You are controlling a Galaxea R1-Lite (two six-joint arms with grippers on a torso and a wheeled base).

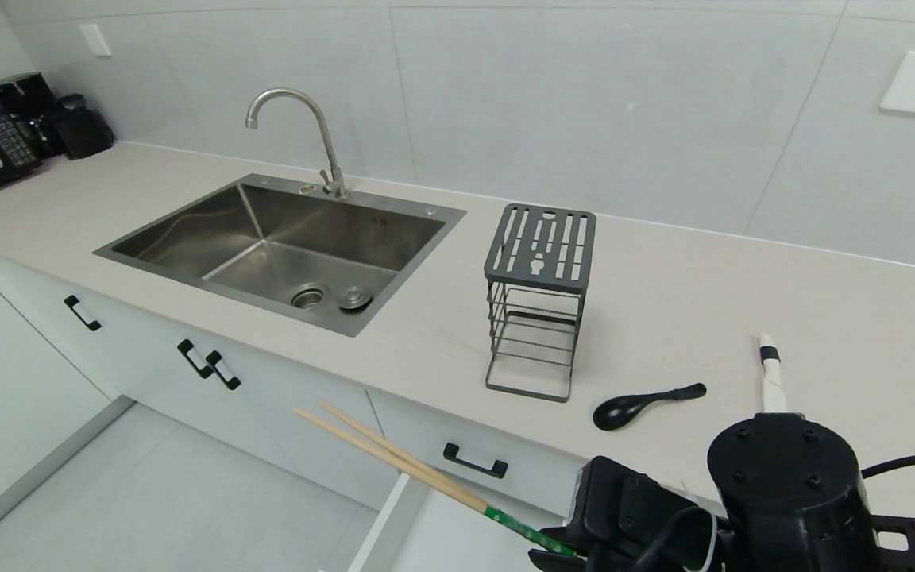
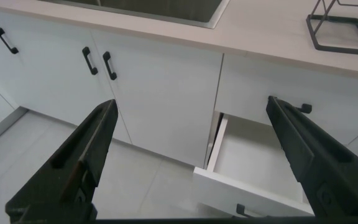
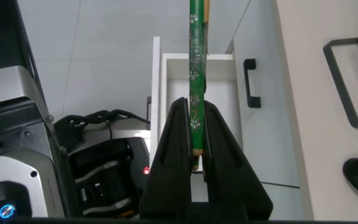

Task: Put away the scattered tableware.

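Gripping a pair of pale wooden chopsticks with green patterned ends (image 1: 457, 496), the right gripper (image 1: 573, 550) sits at 5 o'clock in the head view. Its 2 fingers are closed tight on the green ends, and the bare tips point away toward 10 o'clock. In the right wrist view the chopsticks (image 3: 196, 62) run out from between the fingers of the right gripper (image 3: 196, 106) and lie above a white pulled-out drawer (image 3: 166, 68). In the head view that drawer (image 1: 394, 516) stands open at 6 o'clock, below the edge of the beige stone countertop (image 1: 704, 294). The left gripper (image 2: 190, 106) hangs in front of the white cabinet fronts with its 2 dark fingers spread wide and nothing between them, the open drawer (image 2: 218, 146) beyond. On the countertop a dark grey wire rack with a slotted top (image 1: 538, 302) stands upright just right of centre. A black spoon (image 1: 640, 403) lies at 4 o'clock from the rack, near it but apart. A slim white utensil with a black band (image 1: 770, 372) lies at 2 o'clock from the spoon. A stainless steel sink (image 1: 187, 230) with a curved tap (image 1: 299, 119) is set into the countertop at 10 o'clock from the rack.
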